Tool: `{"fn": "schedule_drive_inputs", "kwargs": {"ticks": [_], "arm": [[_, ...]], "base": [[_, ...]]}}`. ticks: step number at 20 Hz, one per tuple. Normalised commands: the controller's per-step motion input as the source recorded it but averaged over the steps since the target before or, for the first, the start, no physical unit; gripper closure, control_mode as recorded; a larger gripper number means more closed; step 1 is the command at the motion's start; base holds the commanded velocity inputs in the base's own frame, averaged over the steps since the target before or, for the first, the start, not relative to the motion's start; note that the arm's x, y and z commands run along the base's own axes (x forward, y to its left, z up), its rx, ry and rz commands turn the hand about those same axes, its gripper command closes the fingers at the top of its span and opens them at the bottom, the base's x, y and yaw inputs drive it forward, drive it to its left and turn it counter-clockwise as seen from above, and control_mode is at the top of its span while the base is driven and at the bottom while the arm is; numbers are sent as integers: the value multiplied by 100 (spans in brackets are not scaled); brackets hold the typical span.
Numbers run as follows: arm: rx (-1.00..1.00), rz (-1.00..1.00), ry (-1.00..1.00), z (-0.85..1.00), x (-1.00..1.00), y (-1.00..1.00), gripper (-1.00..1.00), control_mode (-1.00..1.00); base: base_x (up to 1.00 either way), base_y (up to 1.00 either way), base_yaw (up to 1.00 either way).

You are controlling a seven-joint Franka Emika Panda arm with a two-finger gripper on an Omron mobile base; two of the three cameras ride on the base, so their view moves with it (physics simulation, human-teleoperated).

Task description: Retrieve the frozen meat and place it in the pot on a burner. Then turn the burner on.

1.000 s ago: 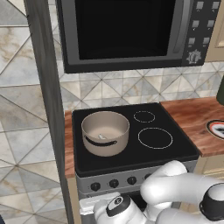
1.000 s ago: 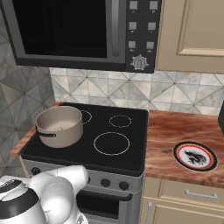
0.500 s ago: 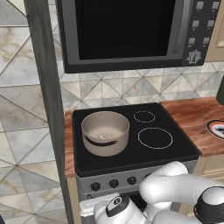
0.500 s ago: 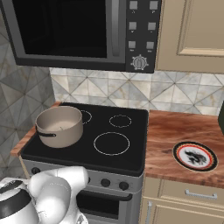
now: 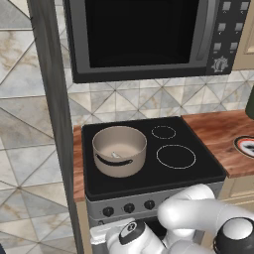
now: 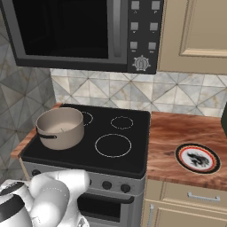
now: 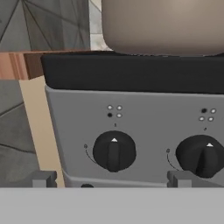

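Looming over all, microwave [image 5: 144,37] above black stove top [image 6: 95,144]. Wooden worktop [image 6: 177,133] at stove's 3 o'clock, carrying plate [image 6: 197,158]. Pot [image 5: 119,150] on stove's front-left zone, roughly 9 o'clock from large white ring [image 5: 176,156]. Frozen meat [image 5: 115,155] inside pot, small pale lump on floor. Pincer [image 7: 113,178] spread wide, nothing held, fingertips [image 7: 43,178] flanking leftmost knob [image 7: 113,151] on stove front.

A home kitchen, rendered.
Black glass stove top [image 5: 149,168] with knobs [image 7: 113,151], microwave [image 6: 84,33] above, tiled backsplash [image 6: 111,93], wooden counter [image 6: 177,133], seemingly beige cabinets [image 6: 195,35].
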Motion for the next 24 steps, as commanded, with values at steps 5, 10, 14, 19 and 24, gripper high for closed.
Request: {"fn": "schedule_drive_inputs", "kwargs": {"ticks": [5, 10, 14, 19, 24], "arm": [[0, 0, 0, -12, 8, 0, -100, -100], [0, 0, 0, -7, 10, 0, -100, -100], [0, 0, 0, -6, 9, 0, -100, -100], [0, 0, 0, -4, 10, 0, -100, -100], [0, 0, 0, -1, 10, 0, -100, -100]], "base": [[0, 0, 0], [0, 0, 0], [0, 0, 0], [0, 0, 0], [0, 0, 0]]}}
